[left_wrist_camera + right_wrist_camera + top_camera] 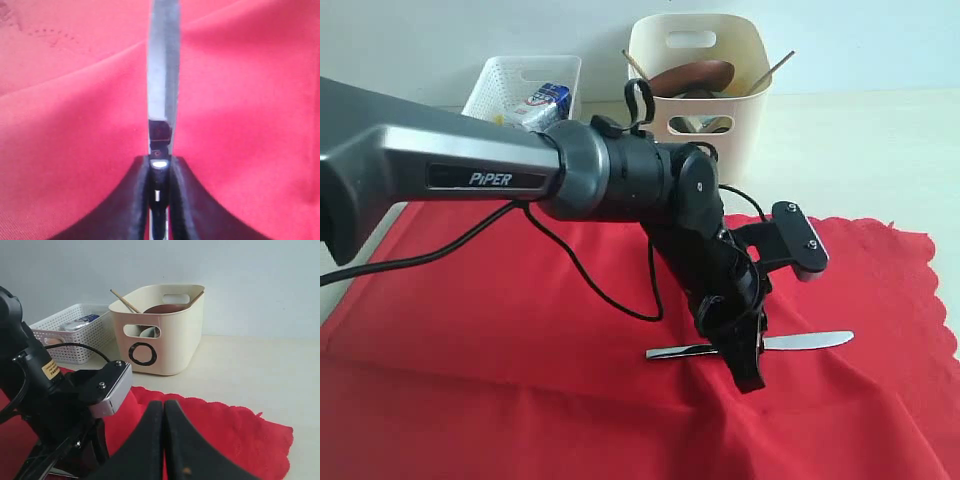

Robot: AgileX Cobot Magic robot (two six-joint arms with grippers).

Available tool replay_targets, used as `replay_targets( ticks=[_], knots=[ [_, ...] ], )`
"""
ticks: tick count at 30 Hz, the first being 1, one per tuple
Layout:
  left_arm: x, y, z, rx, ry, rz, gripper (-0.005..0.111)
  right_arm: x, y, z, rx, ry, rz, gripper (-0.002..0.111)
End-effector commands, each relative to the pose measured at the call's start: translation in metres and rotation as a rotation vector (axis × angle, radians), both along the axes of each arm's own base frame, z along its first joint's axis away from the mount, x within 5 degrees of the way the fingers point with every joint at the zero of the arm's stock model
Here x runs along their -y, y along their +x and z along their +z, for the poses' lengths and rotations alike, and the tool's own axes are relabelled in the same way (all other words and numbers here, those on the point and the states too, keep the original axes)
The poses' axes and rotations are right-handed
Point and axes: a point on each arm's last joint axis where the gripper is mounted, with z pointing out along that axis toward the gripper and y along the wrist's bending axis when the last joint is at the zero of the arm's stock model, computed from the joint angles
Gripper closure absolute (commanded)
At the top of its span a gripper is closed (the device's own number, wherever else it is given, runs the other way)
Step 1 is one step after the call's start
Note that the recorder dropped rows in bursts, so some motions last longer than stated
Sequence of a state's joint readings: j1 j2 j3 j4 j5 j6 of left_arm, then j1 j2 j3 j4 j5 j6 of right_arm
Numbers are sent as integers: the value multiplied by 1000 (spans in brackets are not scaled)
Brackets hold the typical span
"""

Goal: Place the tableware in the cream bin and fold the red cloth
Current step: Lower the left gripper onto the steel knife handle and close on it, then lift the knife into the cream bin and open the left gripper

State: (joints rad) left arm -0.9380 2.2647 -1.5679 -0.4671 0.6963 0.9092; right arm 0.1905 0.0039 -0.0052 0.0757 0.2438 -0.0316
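Retrieval step in hand: my left tool (161, 165) is clamped narrowly on the silver table knife (810, 341), which lies flat on the red cloth (520, 300), well apart from the cream bin (745, 110); next, I judge, lift clear and carry binward.

table knife (812, 341) lies on the cloth (470, 330); tall bin (745, 110) stands behind.

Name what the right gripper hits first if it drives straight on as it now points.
Probably the cream bin ahead of the shut right gripper, or else the wall behind; the red cloth lies below that line. Depth is unclear.
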Motion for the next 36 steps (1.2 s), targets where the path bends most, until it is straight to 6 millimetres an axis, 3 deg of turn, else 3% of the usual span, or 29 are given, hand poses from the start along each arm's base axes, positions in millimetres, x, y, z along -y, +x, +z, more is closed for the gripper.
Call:
replay_targets(
  ticks=[1, 4, 7, 17, 21, 25, 31, 36],
  knots=[
    [0, -11, -11, -30, 53, -41, 106, 0, 0, -1, 3, 1, 2, 108],
    [0, -11, -2, -26, 50, -31, 106, 0, 0, -1, 3, 1, 2, 108],
    [-1, -12, 19, -14, 25, -40, 107, 0, 0, -1, 3, 1, 2, 108],
    [-18, -14, 135, 127, -197, -11, 107, 0, 0, -1, 5, 1, 1, 108],
    [-41, 9, 170, 208, -295, 95, 107, 0, 0, -1, 5, 1, 1, 108],
    [-63, 44, 189, 285, -429, 278, 107, 0, 0, -1, 5, 1, 1, 108],
    [-78, 92, 203, 443, -683, 623, 107, 0, 0, -1, 5, 1, 1, 108],
    [-82, 121, 196, 607, -819, 880, 107, 0, 0, -1, 5, 1, 1, 108]
  ],
)
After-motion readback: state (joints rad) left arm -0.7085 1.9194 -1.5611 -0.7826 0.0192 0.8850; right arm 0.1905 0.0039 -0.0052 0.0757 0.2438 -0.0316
